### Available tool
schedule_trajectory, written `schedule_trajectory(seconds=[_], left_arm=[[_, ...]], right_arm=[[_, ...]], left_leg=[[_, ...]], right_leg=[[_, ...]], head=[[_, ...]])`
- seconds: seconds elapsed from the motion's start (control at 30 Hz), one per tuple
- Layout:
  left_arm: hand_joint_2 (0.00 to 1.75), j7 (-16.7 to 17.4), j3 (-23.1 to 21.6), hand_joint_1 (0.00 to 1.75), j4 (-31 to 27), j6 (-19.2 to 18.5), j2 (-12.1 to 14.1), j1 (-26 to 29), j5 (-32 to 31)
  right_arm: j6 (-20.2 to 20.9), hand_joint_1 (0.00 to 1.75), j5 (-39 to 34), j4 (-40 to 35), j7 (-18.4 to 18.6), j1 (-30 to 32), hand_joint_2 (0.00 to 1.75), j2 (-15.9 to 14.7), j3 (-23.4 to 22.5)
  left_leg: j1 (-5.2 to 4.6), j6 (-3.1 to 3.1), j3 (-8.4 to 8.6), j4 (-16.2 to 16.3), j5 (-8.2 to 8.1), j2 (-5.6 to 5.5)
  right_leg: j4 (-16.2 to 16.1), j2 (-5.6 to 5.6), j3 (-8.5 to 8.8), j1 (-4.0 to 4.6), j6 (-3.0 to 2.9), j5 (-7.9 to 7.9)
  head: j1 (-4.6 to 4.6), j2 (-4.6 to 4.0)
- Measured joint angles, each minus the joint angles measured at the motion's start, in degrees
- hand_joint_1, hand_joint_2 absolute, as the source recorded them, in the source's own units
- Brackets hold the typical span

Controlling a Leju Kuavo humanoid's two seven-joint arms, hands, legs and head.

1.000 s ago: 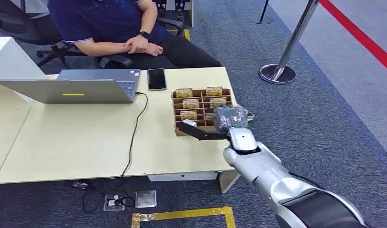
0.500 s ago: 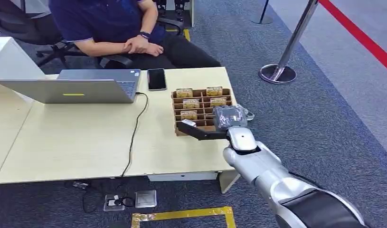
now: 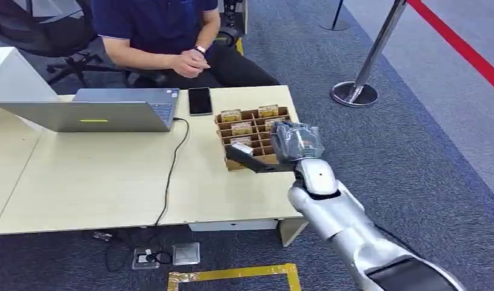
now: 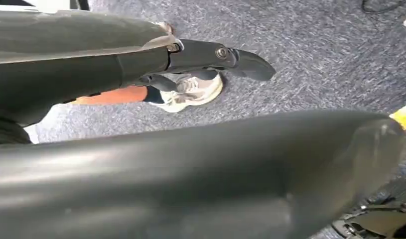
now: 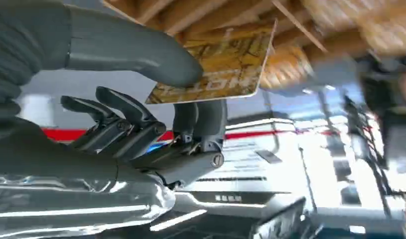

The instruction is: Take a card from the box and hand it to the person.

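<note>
Now the right hand [image 5: 156, 119] pinches 1 card [image 5: 225, 64] between thumb and fingers above the box [image 3: 251, 134]; next, I judge, carry it to the person [image 3: 165, 30]; the left hand's [image 4: 191, 164] fingers cannot be told.

In the head view the right hand [image 3: 296, 145] covers the near right corner of the box [image 3: 251, 137], hiding the compartments beneath it. The card [image 5: 225, 62] in the right wrist view has one corner hidden under the thumb [image 5: 136, 50], and its print is blurred, though its large letters can be made out. The person [image 3: 165, 36] is cut off by the top edge.
</note>
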Motion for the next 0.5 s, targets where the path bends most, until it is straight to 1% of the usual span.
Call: schedule_trajectory(seconds=[0.03, 0.07, 0.1, 0.17, 0.2, 0.27, 0.33, 0.4, 0.43, 0.5], left_arm=[[0.0, -0.13, 0.02, 0.0, 0.0, 0.19, 0.04, 0.2, 0.22], [0.0, -0.15, 0.02, 0.0, 0.0, 0.3, 0.07, 0.41, 0.26], [0.0, -0.17, 0.04, 0.0, 0.0, 0.39, 0.09, 0.58, 0.28], [0.0, -0.33, 0.09, 0.0, 0.0, 0.61, 0.13, 0.74, 0.33], [0.0, -0.39, 0.11, 0.0, 0.0, 0.7, 0.15, 0.89, 0.39], [0.0, -0.55, 0.28, 0.0, 0.0, 1.22, 0.17, 1.04, 0.68], [0.0, -0.7, 0.61, 0.0, 0.0, 1.68, 0.17, 1.44, 1.09], [0.0, -0.94, 0.96, 0.0, 0.0, 1.97, 0.22, 1.72, 1.79], [0.0, -1.12, 1.22, 0.0, 0.0, 1.94, 0.22, 1.83, 2.14], [0.0, -1.42, 1.55, 0.0, 0.0, 1.75, 0.31, 2.0, 2.38]], right_arm=[[0.15, 1.75, -2.71, -3.99, -1.58, 1.53, 1.75, -0.59, -0.13], [0.32, 1.75, -4.29, -7.13, -2.46, 2.67, 1.75, -1.02, -0.22], [0.33, 1.75, -5.16, -9.29, -2.99, 3.56, 1.75, -1.36, -0.26], [-0.71, 1.75, -9.7, -14.71, -6.11, 5.81, 1.75, -2.49, -0.39], [-1.27, 1.75, -11.25, -16.96, -7.34, 6.65, 1.75, -2.86, -0.44], [-1.79, 1.75, -13.93, -21.98, -9.1, 9.08, 1.75, -3.84, -0.78], [-2.01, 1.75, -17.2, -26.66, -11.41, 11.57, 1.75, -4.72, -0.83], [-1.66, 1.75, -23.56, -30.66, -14.82, 13.39, 1.75, -5.51, -0.83], [-1.29, 1.75, -26.43, -32.21, -16.35, 14.17, 1.75, -5.92, -0.81], [0.9, 1.75, -34.74, -34.24, -19.76, 14.99, 1.75, -6.73, -0.74]], left_leg=[[0.0, 0.0, -0.02, 0.0, 0.0, -0.01], [0.0, 0.0, -0.04, 0.0, 0.0, -0.01], [0.0, 0.0, -0.03, 0.0, -0.01, 0.0], [0.0, 0.0, -0.04, 0.0, -0.01, -0.02], [0.0, 0.0, -0.03, 0.0, -0.01, -0.01], [0.0, 0.0, -0.04, 0.0, -0.01, -0.03], [0.0, -0.01, -0.05, 0.0, -0.01, -0.06], [0.0, -0.01, -0.06, 0.0, -0.01, -0.03], [0.0, -0.01, -0.06, 0.0, -0.01, -0.04], [0.0, -0.01, -0.06, 0.0, -0.01, -0.04]], right_leg=[[0.0, -0.01, 0.0, 0.0, 0.0, 0.0], [0.0, -0.01, -0.01, 0.0, 0.0, 0.0], [-0.01, 0.0, -0.03, 0.0, 0.0, 0.0], [-0.02, -0.03, -0.02, 0.0, 0.0, 0.0], [-0.02, -0.02, -0.03, 0.0, 0.0, 0.0], [-0.03, -0.05, -0.01, 0.0, 0.0, 0.0], [-0.03, -0.09, -0.02, 0.0, 0.0, -0.01], [-0.03, -0.05, -0.02, 0.0, 0.0, -0.01], [-0.03, -0.06, -0.02, 0.0, 0.0, -0.01], [-0.03, -0.06, -0.01, 0.0, 0.0, -0.01]], head=[[-0.09, 0.0], [0.04, 0.0], [0.07, 0.0], [-0.04, 0.0], [0.13, 0.0], [-0.11, 0.0], [0.13, 0.0], [-0.07, 0.0], [0.0, 0.0], [0.0, 0.0]])
